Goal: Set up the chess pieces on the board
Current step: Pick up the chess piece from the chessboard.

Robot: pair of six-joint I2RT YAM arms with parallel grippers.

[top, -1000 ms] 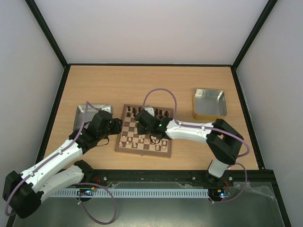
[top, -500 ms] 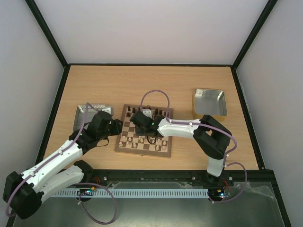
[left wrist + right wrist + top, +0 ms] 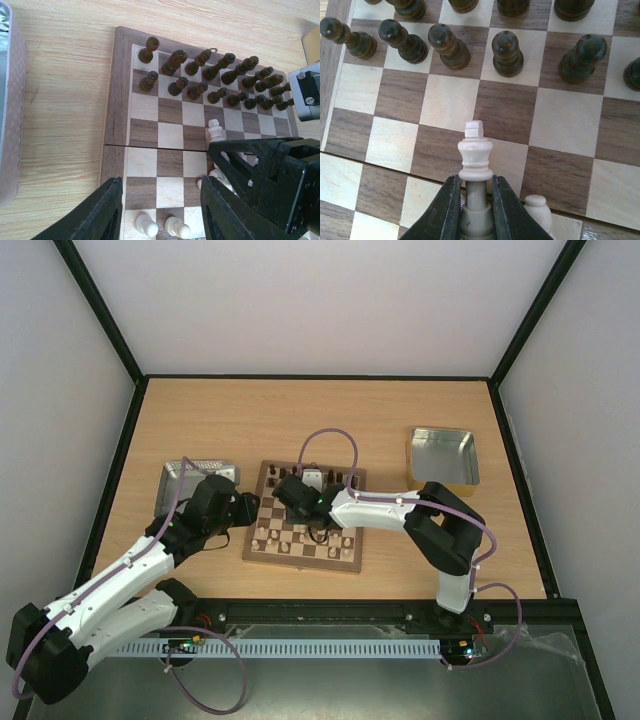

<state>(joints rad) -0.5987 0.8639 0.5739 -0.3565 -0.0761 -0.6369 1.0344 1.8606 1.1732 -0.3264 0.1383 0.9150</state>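
Cream king (image 3: 475,155) is clamped at its stem by the right end effector (image 3: 476,200) over the board (image 3: 505,107), while the left end effector (image 3: 160,200) is held open and empty.

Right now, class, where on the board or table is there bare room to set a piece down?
Free: the middle rows of the board, between the dark pieces and the cream king held by the right gripper; the table beyond the board. Crowded: the two far rows and the near rows.

Brown-and-cream checkered board (image 3: 445,102), cream chess pieces (image 3: 476,155), dark brown chessmen (image 3: 507,52).
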